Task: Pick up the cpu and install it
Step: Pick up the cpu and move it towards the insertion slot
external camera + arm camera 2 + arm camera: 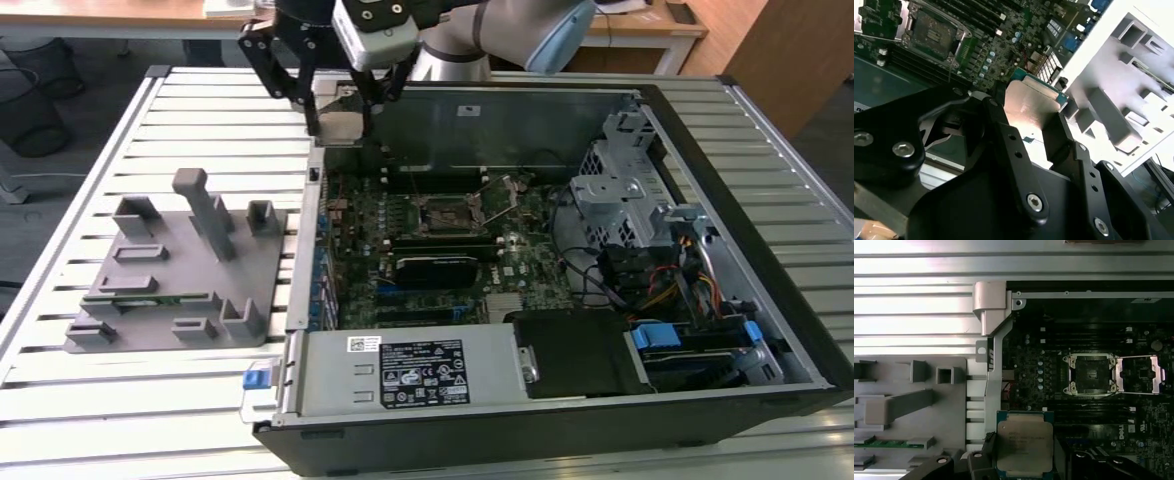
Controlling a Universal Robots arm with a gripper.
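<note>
Clasping the cpu (1025,446), claw (344,118) pointing down, above the computer case (534,445) corner

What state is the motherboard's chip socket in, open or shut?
Open: square metal-framed socket lies bare, cover plate flipped aside; tool grips the silver square cpu.

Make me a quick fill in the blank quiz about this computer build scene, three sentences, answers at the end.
1. The gripper is shut on the ___.
2. The socket on the motherboard is ___, with its cover flipped open.
3. In the exterior view, the grey fixture lies to the ___ of the computer case.
Missing words: cpu; empty; left.
</note>
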